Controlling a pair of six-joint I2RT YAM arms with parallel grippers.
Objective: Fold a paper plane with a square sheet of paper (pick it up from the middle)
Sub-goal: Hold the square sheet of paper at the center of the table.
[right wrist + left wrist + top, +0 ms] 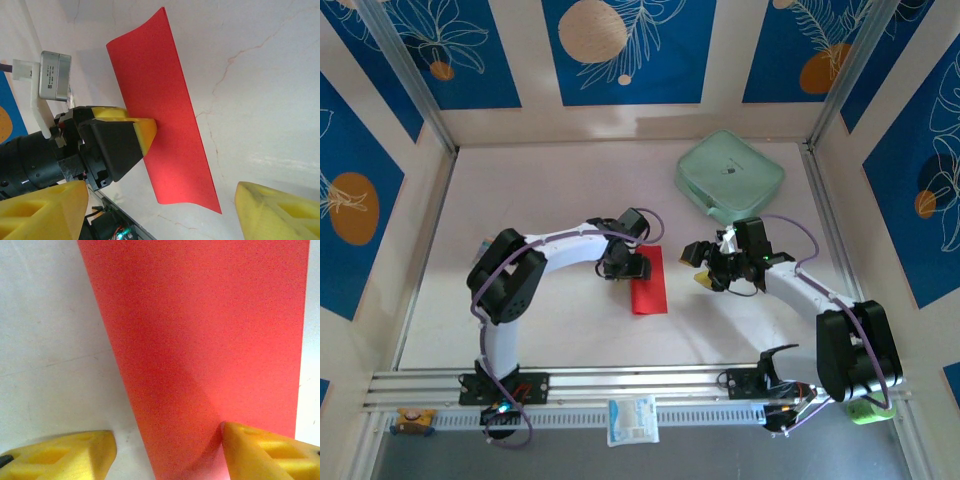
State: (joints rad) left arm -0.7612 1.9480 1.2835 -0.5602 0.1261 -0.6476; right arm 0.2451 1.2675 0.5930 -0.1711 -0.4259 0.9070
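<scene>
Writing: you get nothing readable. The mint-green case (pixel 730 175) has a small dark mark on its lid and the white packet (pixel 632 420) on the near rail has blue print, both too small to make out. The sheet of red paper (pixel 648 282) is plain. It lies near the middle of the surface (pixel 520 190) as a long narrow strip, its long edges running away from the arm bases.

Left end effector (pixel 169 437): open, jaws well apart. Your left wrist view has one yellow finger (pixel 65 457) over bare surface and the other (pixel 265 452) over the paper near its right edge. A faint diagonal shading crosses the red there; you cannot tell whether it is a crease or a shadow.

Right end effector (pixel 162 190): open and wide, holding nothing, just to the right of the paper and apart from it, on the near side of the case.

Room: the far-left of the surface is bare, a small object lies at the left, partly behind the left arm's elbow, and the case sits close to the far right corner frame.

View differences: your right wrist view shows the far end of the paper curling up off the surface, and the left arm's yellow fingertip meeting the paper's long edge. The overhead view shows the strip only as flat. Whether the fingertip presses down, you cannot tell.
</scene>
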